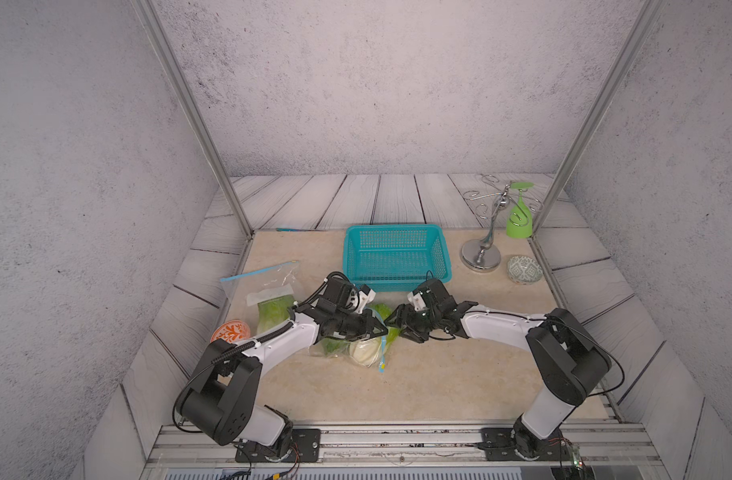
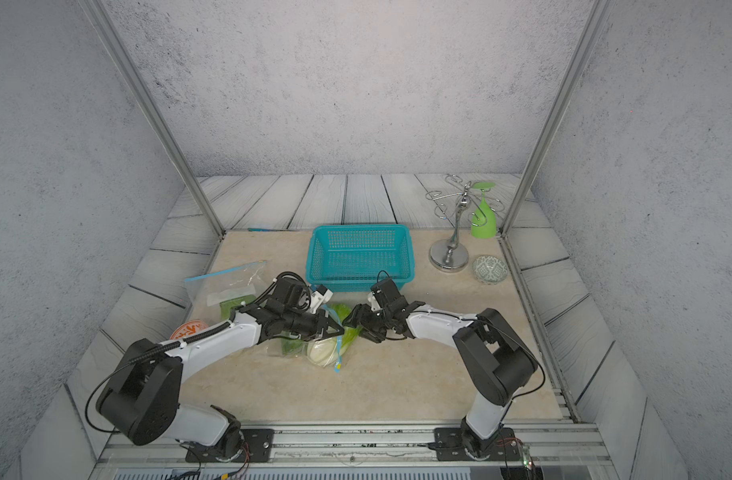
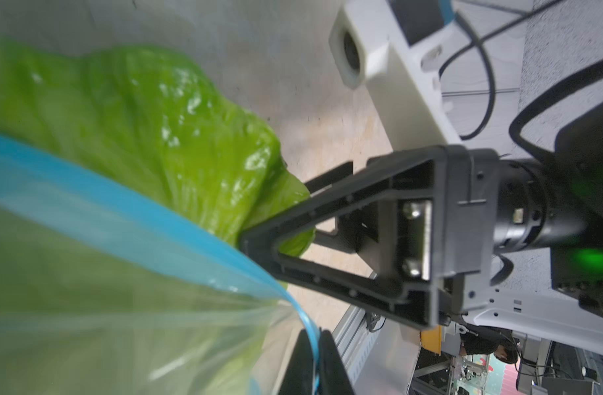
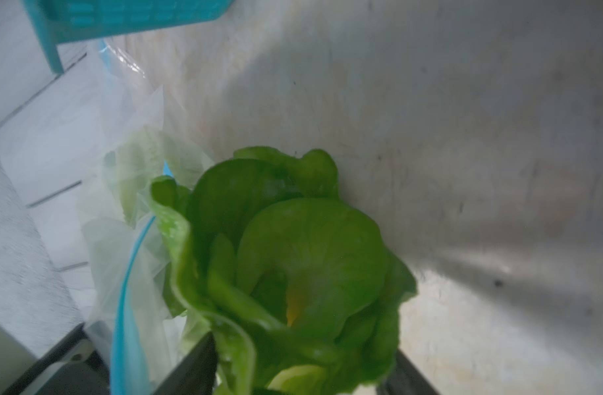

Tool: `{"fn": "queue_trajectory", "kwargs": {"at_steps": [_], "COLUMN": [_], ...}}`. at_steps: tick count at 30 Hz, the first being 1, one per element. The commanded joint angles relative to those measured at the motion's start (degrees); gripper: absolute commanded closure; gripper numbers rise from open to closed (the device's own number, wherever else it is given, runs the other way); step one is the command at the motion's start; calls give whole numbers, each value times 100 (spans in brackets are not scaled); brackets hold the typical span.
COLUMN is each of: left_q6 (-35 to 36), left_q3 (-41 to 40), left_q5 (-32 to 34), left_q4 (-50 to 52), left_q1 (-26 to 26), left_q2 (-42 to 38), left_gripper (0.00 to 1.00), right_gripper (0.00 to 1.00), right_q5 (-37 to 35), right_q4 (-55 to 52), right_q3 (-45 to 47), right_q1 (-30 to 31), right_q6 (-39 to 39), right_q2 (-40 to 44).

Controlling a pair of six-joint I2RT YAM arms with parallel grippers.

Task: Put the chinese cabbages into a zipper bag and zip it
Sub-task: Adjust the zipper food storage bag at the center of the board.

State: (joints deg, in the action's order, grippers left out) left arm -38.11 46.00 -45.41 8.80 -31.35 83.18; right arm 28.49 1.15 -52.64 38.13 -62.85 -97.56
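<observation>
We judge the step in hand to be feeding a chinese cabbage point(image 4: 293, 266) into the zipper bag point(image 1: 383, 353) that lies mid-bench, just on the near side of the teal basket point(image 1: 393, 227). The right tool point(image 1: 401, 328) is closing around that cabbage's crinkled leaves. The head sits at the bag's mouth, touching the blue zip strip point(image 3: 122, 219); we cannot tell whether its leading end has crossed the rim. The left tool point(image 1: 380, 330) pinches the bag's rim, and the film pulls into taut folds toward the pinch. A bagged cabbage point(image 1: 364, 353) shows its white base through the film right at the mouth, so room looks tight. To do this well, we hold the rim up off the bench point(image 1: 439, 374) so the mouth gapes. Then we drive the head leftward and low along the bag's length, sliding it beside the one inside rather than on top. We let go only once the whole head is past the strip, since leaves caught in the track would likely spoil the zipping. A second bag point(image 1: 268, 278) with green inside lies to the far left, well apart.
</observation>
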Motion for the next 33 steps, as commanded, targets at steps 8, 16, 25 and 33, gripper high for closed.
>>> {"fn": "queue_trajectory", "kwargs": {"at_steps": [8, 16, 25, 33], "left_q6": [1618, 2253, 3061, 2663], "left_q3": [1692, 3328, 3695, 4296], "left_q5": [836, 2202, 2516, 1850], "left_q4": [3535, 5211, 5261, 5143], "left_q1": [217, 206, 113, 73], "left_q2": [-627, 551, 1012, 1297], "left_gripper": [57, 55, 43, 50], "right_gripper": [82, 84, 85, 85], "right_q5": [-155, 343, 657, 644], "right_q4": [308, 421, 149, -186], "right_q3": [307, 301, 143, -36], "right_q1": [19, 19, 19, 19], "right_q6": [1795, 2029, 2228, 2252], "right_q2": [278, 333, 522, 758]}}
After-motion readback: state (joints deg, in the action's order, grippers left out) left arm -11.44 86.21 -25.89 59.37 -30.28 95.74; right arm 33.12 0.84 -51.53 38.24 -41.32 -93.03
